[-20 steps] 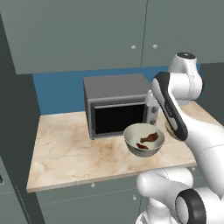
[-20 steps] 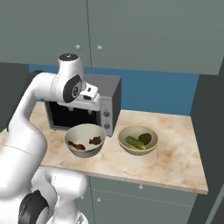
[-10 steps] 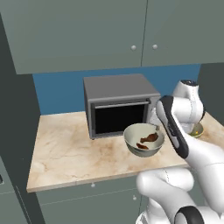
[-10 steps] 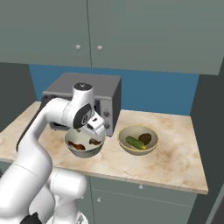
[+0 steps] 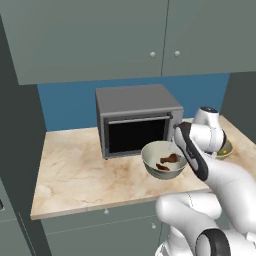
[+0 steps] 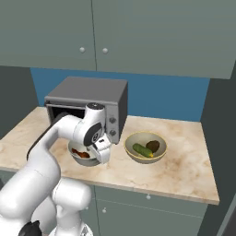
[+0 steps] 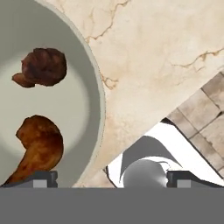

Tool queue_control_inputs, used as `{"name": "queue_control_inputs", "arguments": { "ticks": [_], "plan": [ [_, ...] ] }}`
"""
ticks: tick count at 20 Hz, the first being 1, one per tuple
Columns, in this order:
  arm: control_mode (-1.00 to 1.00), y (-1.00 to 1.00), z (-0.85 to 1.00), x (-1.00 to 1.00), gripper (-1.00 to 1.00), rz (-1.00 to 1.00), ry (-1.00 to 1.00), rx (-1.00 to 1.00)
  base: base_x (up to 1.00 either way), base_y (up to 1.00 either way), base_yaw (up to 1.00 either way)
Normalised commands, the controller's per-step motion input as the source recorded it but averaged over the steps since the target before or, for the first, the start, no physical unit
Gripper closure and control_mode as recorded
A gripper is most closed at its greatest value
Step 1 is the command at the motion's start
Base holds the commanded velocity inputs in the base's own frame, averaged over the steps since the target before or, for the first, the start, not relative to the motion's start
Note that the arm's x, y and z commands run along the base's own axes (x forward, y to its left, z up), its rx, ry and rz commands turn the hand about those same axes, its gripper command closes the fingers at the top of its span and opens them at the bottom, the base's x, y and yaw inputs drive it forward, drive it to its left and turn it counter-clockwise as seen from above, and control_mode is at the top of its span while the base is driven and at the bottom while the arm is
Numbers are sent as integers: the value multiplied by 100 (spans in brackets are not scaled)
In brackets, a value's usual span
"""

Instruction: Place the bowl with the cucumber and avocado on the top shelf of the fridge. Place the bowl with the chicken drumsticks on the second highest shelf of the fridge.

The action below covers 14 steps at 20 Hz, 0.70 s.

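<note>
A marble-patterned counter [image 5: 75,170] runs under grey wall cupboards and a blue back wall, with a boxy grey microwave [image 5: 135,125] standing at its rear edge. Two round cream bowls sit toward the front edge: the bowl with the chicken drumsticks [image 6: 82,154] directly in front of the microwave, and the bowl with the cucumber and avocado [image 6: 146,147] just beside it toward the counter's right end, the two close but apart. The gripper [image 6: 102,153] hangs low over the near right rim of the meat bowl, its jaws spread wide and holding nothing. In the hand view its fingertips [image 7: 40,178] straddle that rim, one tip over the bowl's inside by a drumstick and the other outside over the counter's front edge, so the smooth thin wall lies between them and a short descent would likely bring it into the grip. The chicken drumsticks [image 7: 40,148] are glossy reddish-brown, lumpy and elongated, lying loose on the bowl's pale curved floor. The cucumber bowl lies farther to the gripper's right.
</note>
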Motion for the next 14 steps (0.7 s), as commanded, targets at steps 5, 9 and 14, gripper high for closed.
{"name": "queue_control_inputs", "arguments": {
  "ticks": [5, 9, 14],
  "plan": [
    [-100, 0, -16, 27, -100, -1, 3, 0, 0, 0, 0],
    [-100, 0, -23, 30, -100, 0, 0, 0, 0, 0, 0],
    [-100, 0, -33, 17, -100, 0, 0, 0, 0, 0, 0]
  ]
}}
